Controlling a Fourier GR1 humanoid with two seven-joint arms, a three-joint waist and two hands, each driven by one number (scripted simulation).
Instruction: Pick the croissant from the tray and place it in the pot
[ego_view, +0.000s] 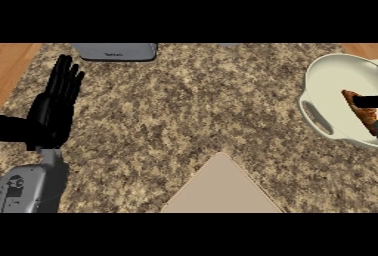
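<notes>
A white pot (322, 75) stands at the right edge of the stone counter, partly cut off by the view. Inside it lies the brown croissant (362, 116), only partly visible. A small black part of my right hand (367, 100) crosses the croissant at the right edge; the rest of that hand is out of view. The beige tray (221, 192) sits at the bottom centre with nothing on its visible part. My left hand (55, 107) rests open at the far left, fingers pointing up, well away from the pot and the tray.
A grey flat object (116, 51) lies at the counter's far edge, upper left. Wooden surface (15, 62) borders the speckled counter at the upper left and upper right corners.
</notes>
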